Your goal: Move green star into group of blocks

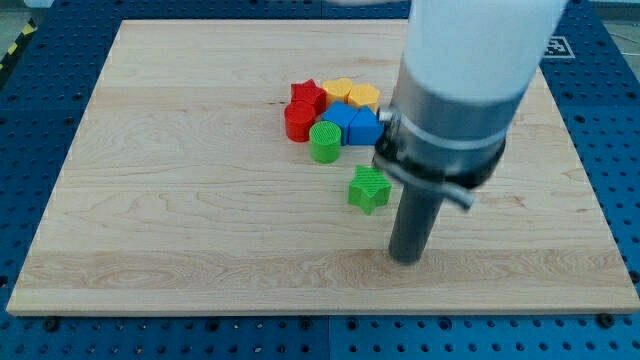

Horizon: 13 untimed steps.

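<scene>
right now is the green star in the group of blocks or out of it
Out. The green star lies apart, below the cluster, with bare wood between it and the green cylinder. My tip is at its lower right.

This looks like a robotics lab bench: a pale wooden board (200, 200) lies on a blue metal table drilled with a regular grid of holes (40, 120), a black-and-white printed marker (556, 45) sits at the board's top right corner, and a yellow-and-black hazard stripe (14, 48) runs at the view's left edge
</scene>
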Motion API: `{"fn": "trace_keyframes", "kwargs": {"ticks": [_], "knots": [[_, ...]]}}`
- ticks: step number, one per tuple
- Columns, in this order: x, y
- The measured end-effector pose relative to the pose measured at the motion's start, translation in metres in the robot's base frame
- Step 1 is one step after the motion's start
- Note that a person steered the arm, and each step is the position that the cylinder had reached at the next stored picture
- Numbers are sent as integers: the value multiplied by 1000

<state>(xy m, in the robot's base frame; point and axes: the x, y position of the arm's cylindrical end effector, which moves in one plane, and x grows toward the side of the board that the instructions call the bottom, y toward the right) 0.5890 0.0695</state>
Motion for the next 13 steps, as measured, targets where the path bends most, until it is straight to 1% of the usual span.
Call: {"fn": "trace_keyframes", "kwargs": {"ticks": [2,6,8,9,11,12,13], "knots": [[-27,-15],[-27,-33],[-27,-64],[-36,-82],[-72,-78],[-75,-63],[-58,-44]]}}
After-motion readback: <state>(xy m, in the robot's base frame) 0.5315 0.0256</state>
